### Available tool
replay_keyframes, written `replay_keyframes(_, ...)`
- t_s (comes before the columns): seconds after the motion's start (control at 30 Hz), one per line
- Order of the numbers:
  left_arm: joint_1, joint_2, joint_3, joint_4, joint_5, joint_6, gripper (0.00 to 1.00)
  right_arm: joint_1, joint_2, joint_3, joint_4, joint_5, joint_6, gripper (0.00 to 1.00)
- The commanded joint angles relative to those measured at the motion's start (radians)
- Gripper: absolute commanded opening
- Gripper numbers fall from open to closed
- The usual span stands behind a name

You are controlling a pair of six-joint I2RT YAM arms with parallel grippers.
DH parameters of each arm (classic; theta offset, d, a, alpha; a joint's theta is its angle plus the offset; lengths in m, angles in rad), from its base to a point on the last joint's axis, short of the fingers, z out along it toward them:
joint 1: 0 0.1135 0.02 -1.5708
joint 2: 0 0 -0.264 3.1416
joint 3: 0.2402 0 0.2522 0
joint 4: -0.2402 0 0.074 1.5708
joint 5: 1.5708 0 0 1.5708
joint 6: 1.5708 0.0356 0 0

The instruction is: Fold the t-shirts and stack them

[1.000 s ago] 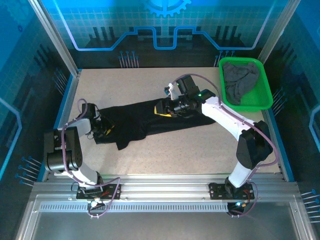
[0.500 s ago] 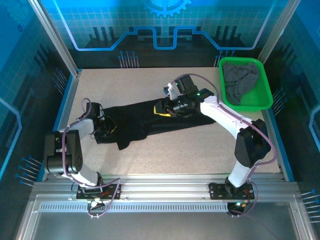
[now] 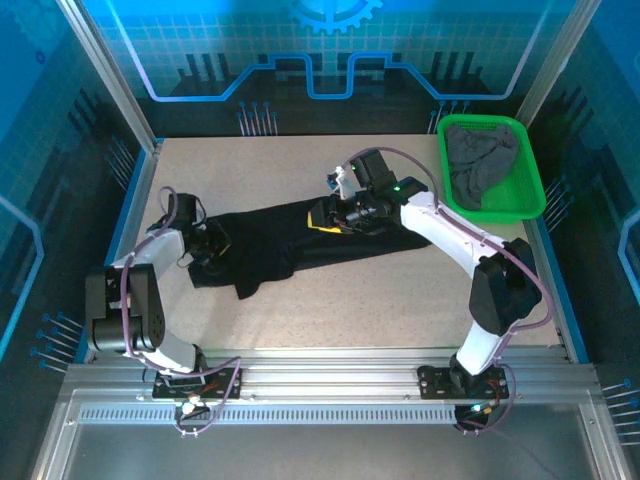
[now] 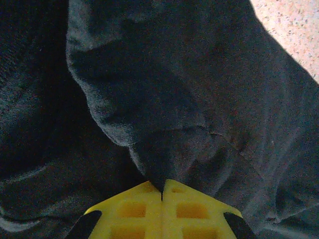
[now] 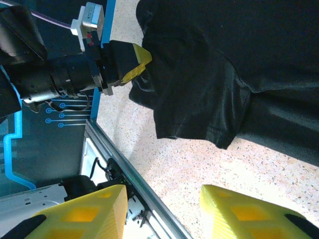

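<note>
Moved since the earlier frames: my left gripper (image 3: pixel 212 247) has travelled a little away from the arm bases along the left end of the black t-shirt (image 3: pixel 300 235), its forearm swinging with it; the right arm is as it was. Left gripper, wrist view (image 4: pixel 162 189): yellow fingers closed tip to tip, a pinch of black cloth caught between them. Right gripper (image 3: pixel 325 215): poised over the middle of the shirt, fingers parted wide in its wrist view (image 5: pixel 164 209), nothing in them. Black t-shirt: on the table (image 3: pixel 400 300), drawn out in a long rumpled band from left of centre toward the right, already folded lengthwise. Dark grey t-shirt (image 3: pixel 480 160): bunched in the green basket (image 3: pixel 495 213) at the far right corner, untouched. Status, by my reckoning: early. Outstanding: flatten and finish folding the black shirt, fetch and fold the grey, stack the two.
</note>
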Motion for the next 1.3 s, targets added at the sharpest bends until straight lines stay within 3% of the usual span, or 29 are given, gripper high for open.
replay_keyframes(0.0,0.000,0.027,0.085,-0.122,-0.027,0.009,0.00,0.007,-0.006,0.005,-0.031,0.009,-0.013,0.43)
replay_keyframes(0.47,0.029,0.312,0.527,-0.464,-0.053,0.053,0.00,-0.005,-0.031,-0.021,-0.040,0.018,-0.012,0.43)
replay_keyframes(0.9,0.058,0.569,0.734,-0.488,-0.099,0.099,0.00,-0.013,-0.063,-0.077,-0.042,0.043,-0.013,0.43)
replay_keyframes(1.17,0.053,0.623,0.751,-0.440,-0.138,0.109,0.00,-0.049,-0.090,-0.117,-0.056,0.103,-0.028,0.42)
replay_keyframes(1.27,0.047,0.569,0.727,-0.422,-0.165,0.084,0.15,-0.095,-0.094,-0.116,-0.092,0.151,-0.047,0.41)
